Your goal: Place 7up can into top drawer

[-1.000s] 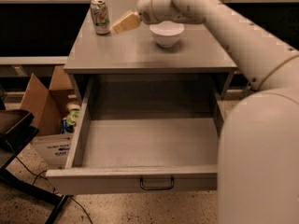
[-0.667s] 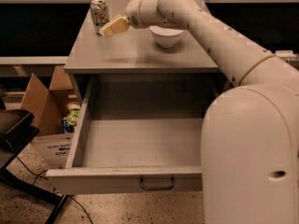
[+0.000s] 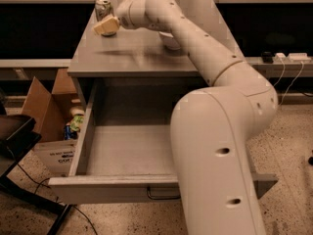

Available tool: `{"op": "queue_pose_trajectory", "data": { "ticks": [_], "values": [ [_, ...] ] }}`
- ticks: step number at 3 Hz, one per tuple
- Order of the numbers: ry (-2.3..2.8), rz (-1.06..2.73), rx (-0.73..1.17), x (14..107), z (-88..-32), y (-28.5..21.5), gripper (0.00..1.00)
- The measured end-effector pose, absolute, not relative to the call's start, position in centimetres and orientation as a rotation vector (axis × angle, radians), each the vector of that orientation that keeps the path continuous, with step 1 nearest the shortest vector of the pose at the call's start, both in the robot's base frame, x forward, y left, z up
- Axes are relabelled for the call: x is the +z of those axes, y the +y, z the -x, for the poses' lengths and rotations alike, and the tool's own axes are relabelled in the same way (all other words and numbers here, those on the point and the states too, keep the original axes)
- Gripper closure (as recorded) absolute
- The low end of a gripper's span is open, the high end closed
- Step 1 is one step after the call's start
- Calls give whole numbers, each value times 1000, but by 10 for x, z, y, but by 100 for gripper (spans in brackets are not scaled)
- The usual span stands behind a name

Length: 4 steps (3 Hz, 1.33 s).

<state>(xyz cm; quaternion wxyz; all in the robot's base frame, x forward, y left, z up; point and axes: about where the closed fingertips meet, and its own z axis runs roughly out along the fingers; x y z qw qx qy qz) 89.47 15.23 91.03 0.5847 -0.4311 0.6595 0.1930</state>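
One risk: your gripper (image 3: 106, 25) sits right at the 7up can (image 3: 103, 7), which stands on the cabinet top (image 3: 139, 53) behind the open top drawer (image 3: 98, 189). It is open and not holding the can, and a push could topple it.

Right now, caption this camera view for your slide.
Gripper at the 7up can on the cabinet top; top drawer open below.

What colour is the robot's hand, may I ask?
Pale tan, in the camera view; the hand is by the 7up can.
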Motion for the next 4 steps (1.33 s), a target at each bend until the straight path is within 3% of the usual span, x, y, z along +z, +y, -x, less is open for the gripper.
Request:
{"op": "queue_pose_trajectory", "data": {
  "ticks": [1,4],
  "values": [
    [1537,960,478,907,-923,173,4],
    [1529,939,536,905,-938,195,73]
  ]
}}
